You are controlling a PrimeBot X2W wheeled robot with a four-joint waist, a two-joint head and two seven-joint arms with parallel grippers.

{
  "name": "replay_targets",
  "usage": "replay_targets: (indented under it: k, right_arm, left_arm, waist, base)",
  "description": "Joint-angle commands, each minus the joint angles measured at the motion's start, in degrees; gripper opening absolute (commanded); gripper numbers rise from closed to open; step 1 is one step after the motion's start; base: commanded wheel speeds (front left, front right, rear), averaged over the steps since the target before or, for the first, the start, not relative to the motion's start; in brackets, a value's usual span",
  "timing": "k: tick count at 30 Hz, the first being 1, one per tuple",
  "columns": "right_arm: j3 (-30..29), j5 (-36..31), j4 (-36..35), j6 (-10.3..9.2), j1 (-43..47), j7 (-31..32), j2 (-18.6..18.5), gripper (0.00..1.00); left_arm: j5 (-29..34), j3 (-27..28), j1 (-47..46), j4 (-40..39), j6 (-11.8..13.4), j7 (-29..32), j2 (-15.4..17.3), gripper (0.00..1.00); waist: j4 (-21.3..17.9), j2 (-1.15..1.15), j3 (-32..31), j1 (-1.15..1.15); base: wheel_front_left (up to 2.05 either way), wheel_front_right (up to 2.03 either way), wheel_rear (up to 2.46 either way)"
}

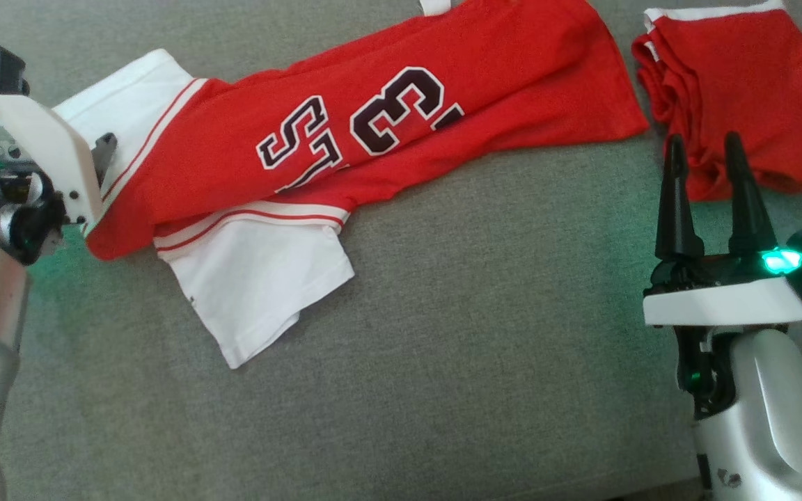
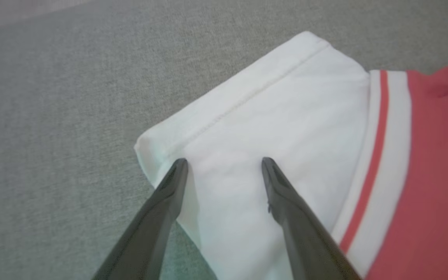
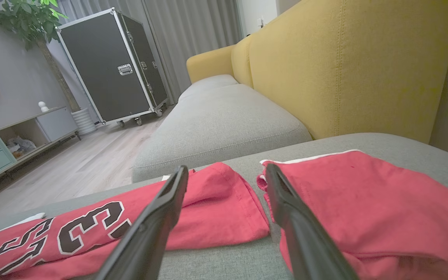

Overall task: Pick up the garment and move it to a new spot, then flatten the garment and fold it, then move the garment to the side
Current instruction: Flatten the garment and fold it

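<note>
1. The garment, a red jersey point(image 1: 387, 132) with dark numbers edged in white, lies folded lengthwise on a grey sofa cushion point(image 1: 477, 362). It runs from the near left to the far right.
2. One white sleeve point(image 2: 270, 116) sticks out at the jersey's far left end. A second white sleeve point(image 1: 255, 278) spreads out from under the red cloth on the near side.
3. The left gripper point(image 2: 224, 161) is released, its two dark fingers spread apart over the far-left sleeve near its hemmed corner. It grasps nothing. I cannot tell whether the tips touch the cloth.
4. The right gripper point(image 1: 702, 139) is also released and empty, at the near right, its fingers pointing away from the robot. Its tips show against the near edge of a second red garment point(image 1: 742, 76).
5. That second garment, trimmed in white, lies bunched at the far right, just beside the jersey's right end with a narrow strip of cushion between them.
6. Behind the cushion stands a yellow backrest point(image 3: 344, 66).
</note>
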Motion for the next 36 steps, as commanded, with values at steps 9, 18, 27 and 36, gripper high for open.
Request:
replay_targets:
  k: [9,18,27,36]
  right_arm:
    - [2.16,1.11,-2.87,-0.04,-0.98,-0.53,-0.11,1.00]
    - [1.53,1.02,-3.88,-0.04,-1.31,-0.53,-0.11,1.00]
    - [2.75,1.55,-4.59,-0.04,-2.39,-0.53,-0.10,1.00]
    - [4.54,2.67,-5.01,-0.04,-3.31,-0.53,-0.10,1.00]
  left_arm:
    - [-6.32,-0.67,-2.86,1.88,0.09,10.25,3.43,1.00]
    - [-8.05,-2.70,-3.19,-1.70,0.09,12.86,5.57,0.00]
    - [-0.70,-1.47,-10.33,-3.24,2.05,-11.77,7.67,0.00]
    - [5.19,-1.77,-20.34,1.75,3.38,-31.18,8.00,0.00]
  waist:
    - [-1.96,0.00,1.63,-0.01]
    - [-2.21,0.00,2.15,-0.01]
    - [-3.09,0.00,4.63,-0.01]
    - [-5.39,0.00,7.37,-0.01]
  base:
    - [0.00,0.00,0.00]
    - [0.00,0.00,0.00]
    - [0.00,0.00,0.00]
    - [0.00,0.00,0.00]
